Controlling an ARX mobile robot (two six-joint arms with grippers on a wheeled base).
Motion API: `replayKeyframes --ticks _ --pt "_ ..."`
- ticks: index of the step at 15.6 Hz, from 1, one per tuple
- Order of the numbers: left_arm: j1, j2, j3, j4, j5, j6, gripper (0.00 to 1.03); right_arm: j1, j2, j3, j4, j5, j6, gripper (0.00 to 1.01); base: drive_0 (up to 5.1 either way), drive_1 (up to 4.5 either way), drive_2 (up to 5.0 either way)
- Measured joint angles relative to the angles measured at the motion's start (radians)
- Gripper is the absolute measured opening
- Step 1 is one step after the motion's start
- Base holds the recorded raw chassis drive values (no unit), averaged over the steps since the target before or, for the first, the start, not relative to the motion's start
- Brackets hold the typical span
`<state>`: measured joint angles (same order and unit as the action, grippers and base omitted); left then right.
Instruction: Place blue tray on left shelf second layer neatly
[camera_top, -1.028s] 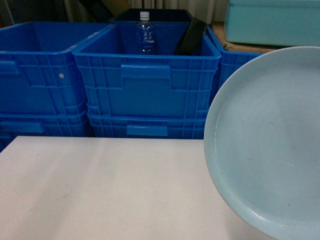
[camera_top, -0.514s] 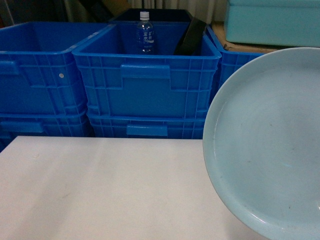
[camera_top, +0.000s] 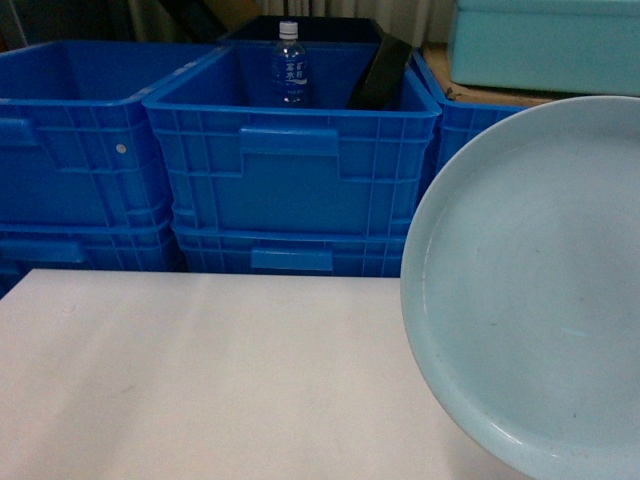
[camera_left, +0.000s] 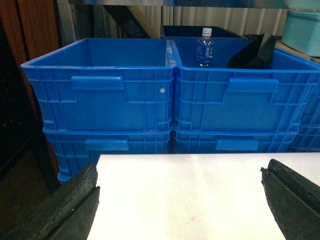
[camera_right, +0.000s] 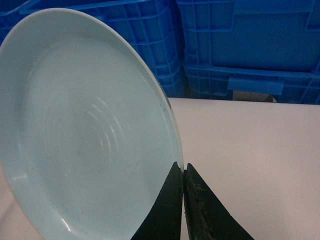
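Observation:
The blue tray (camera_top: 535, 290) is a pale light-blue round dish held up tilted, close to the head camera, filling the right side. In the right wrist view the blue tray (camera_right: 85, 130) shows faint rings inside, and my right gripper (camera_right: 183, 170) is shut on its rim, one finger on each face. My left gripper (camera_left: 180, 187) stands open above the white table (camera_left: 190, 195), nothing between its fingers. The left shelf second layer is out of view.
Deep-blue ribbed crates (camera_top: 290, 160) are stacked behind the white table (camera_top: 200, 380). One crate holds a water bottle (camera_top: 289, 65) and a black object (camera_top: 380, 75). A teal box (camera_top: 545, 45) sits at the upper right. Dark furniture (camera_left: 20, 130) stands left of the crates.
The tray has crept slightly left and taken up a little more of the head view. The crates have shifted a touch left in the picture.

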<state>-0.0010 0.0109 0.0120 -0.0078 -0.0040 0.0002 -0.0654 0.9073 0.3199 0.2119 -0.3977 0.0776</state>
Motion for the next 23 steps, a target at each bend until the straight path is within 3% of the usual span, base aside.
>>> replayKeyframes --ticks 3,23 --pt "0.000 0.000 0.000 0.003 0.002 0.000 0.98 -0.001 -0.001 0.000 -0.001 0.000 0.000 0.02 0.0 0.00 0.0" --pt "0.001 0.000 0.000 0.000 0.002 0.000 0.98 -0.001 -0.002 -0.002 0.001 0.000 0.000 0.02 3.3 -5.04 -2.6"
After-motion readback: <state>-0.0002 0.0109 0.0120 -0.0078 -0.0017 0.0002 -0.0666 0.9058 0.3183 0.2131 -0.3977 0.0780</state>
